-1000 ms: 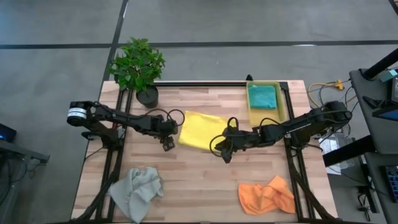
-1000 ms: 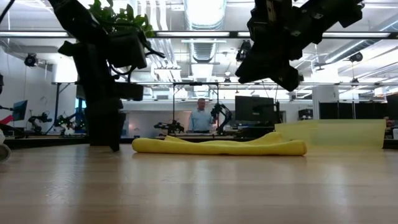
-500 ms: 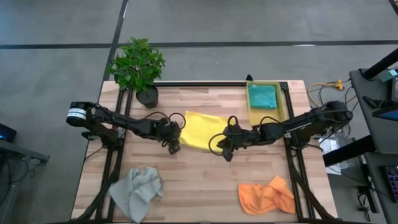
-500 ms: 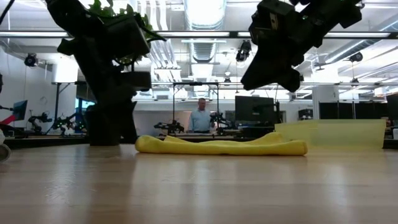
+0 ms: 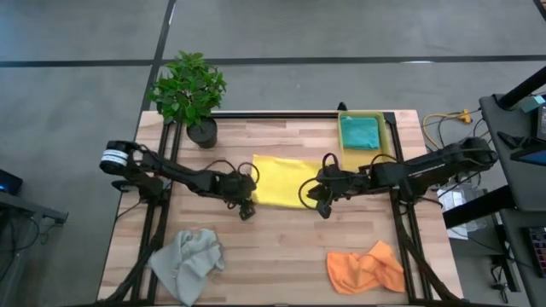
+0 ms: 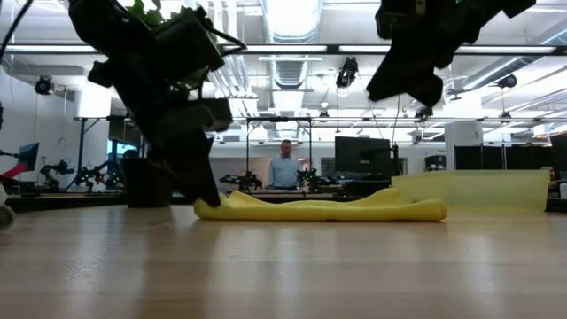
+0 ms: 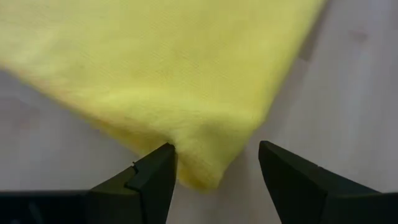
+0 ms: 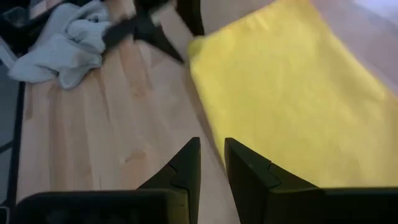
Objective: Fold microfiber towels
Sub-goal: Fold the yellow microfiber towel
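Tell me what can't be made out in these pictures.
- Teal towel: the yellow bin shows only its top face, high view.
- Grey towel and orange towel: crumpled, undersides hidden.
- Yellow towel: layers unreadable edge-on, low view.
- Left gripper: touching the corner or not, unclear.

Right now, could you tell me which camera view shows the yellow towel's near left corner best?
The left wrist view: the yellow towel fills it, its corner sitting between the open left gripper fingers. The high view shows the whole towel, small. The low view shows it edge-on, that corner behind the left arm. The right wrist view shows it farther off.
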Controlling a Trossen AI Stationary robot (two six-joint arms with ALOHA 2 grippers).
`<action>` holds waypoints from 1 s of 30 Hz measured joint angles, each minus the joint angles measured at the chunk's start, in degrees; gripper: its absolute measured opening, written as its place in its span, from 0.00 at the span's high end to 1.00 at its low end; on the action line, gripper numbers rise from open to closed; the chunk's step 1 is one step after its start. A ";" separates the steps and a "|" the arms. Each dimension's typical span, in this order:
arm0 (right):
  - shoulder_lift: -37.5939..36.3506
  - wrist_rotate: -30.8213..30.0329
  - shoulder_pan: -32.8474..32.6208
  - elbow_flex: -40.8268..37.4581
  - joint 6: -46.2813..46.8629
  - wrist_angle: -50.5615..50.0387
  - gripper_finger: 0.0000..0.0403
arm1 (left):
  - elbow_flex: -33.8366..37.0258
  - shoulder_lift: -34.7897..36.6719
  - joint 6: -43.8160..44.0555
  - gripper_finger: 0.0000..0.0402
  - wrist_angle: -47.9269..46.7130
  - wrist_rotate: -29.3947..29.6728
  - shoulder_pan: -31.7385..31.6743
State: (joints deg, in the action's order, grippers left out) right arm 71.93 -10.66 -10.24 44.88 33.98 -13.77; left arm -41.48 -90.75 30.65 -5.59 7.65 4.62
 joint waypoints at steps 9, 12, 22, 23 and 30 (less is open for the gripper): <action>-5.02 0.57 -0.90 -0.07 -7.20 -3.73 0.83 | -6.63 -3.55 0.53 0.47 -8.77 -0.52 6.90; -4.98 2.71 -1.20 -0.11 -10.32 -6.89 0.83 | -7.95 -0.79 0.53 0.47 -12.51 1.46 8.46; -2.29 6.13 -1.11 -1.68 -16.71 -7.80 0.71 | -8.67 3.71 -9.18 0.47 -13.11 4.80 11.58; -1.80 6.14 -1.11 -1.92 -17.92 -8.09 0.69 | -8.78 3.59 -10.86 0.47 -12.93 4.78 11.61; 5.62 6.28 -1.11 -2.93 -24.53 -5.63 0.60 | -8.95 0.64 -20.85 0.47 -12.42 4.89 10.75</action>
State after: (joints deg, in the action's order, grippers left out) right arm 77.55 -4.38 -11.35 41.95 9.45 -19.40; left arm -50.43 -90.11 9.81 -18.01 12.55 15.37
